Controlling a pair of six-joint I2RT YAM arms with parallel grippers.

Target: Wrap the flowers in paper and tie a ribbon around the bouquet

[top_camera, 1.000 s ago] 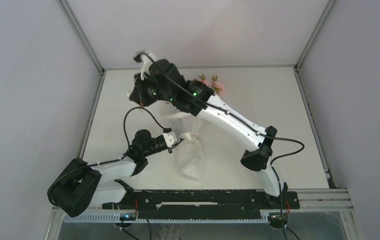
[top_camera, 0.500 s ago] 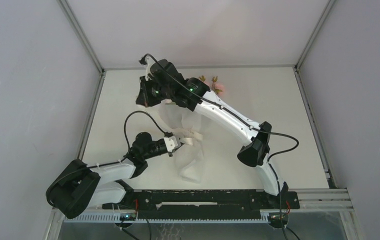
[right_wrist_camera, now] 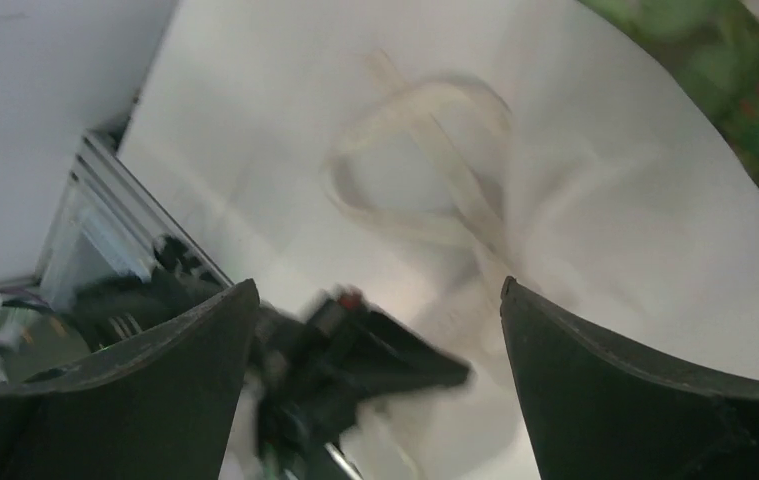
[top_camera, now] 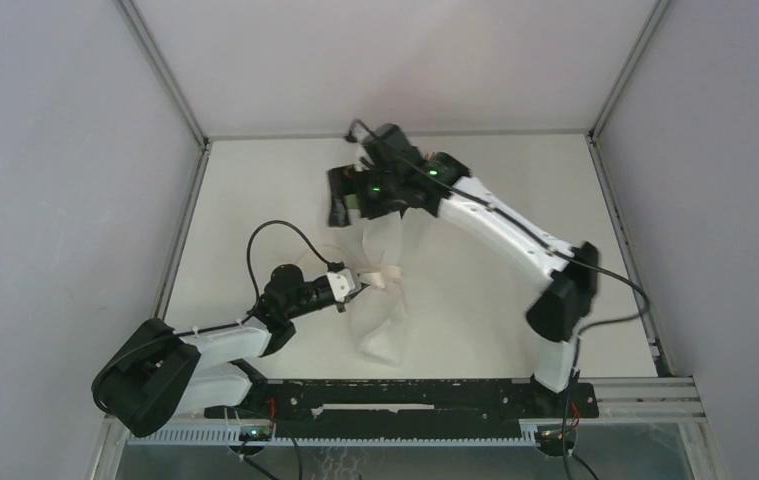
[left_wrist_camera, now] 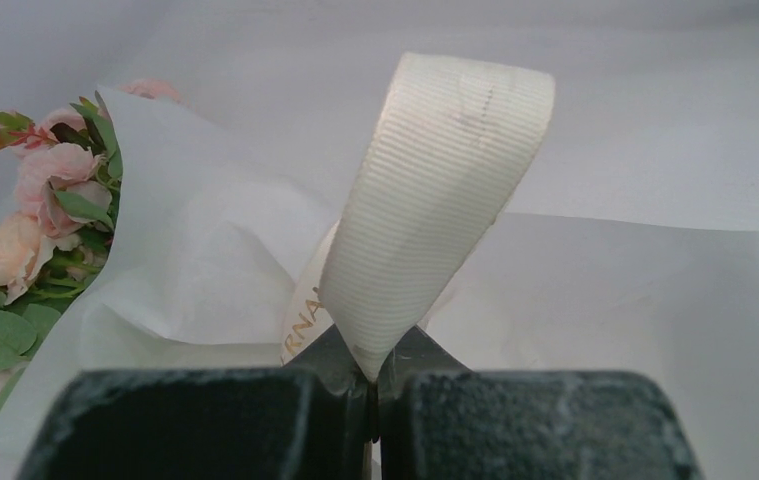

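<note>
Left fingers (left_wrist_camera: 340, 362) are closed flat on a loop of ribbon (left_wrist_camera: 435, 210), which stands up out of the pinch at the centre of the left wrist view. Behind it the paper (left_wrist_camera: 205, 250) is folded round the flowers (left_wrist_camera: 45, 190), with pink heads and leaves showing at the left edge.

Right fingers (right_wrist_camera: 645, 390) stand wide apart with nothing between them, above the bouquet. Below them, blurred, we see a ribbon loop beside the paper.

In the top view the bouquet (top_camera: 380, 330) lies on the table (top_camera: 235, 200) at mid-frame. The right arm is over its far end, and the left arm reaches in from lower left to the pinched waist.

Progress, our reading: the wrapping looks done, and the ribbon appears to be round the waist and looped. We cannot tell whether the knot is pulled tight. Left to do: tighten the bow, then let go.
</note>
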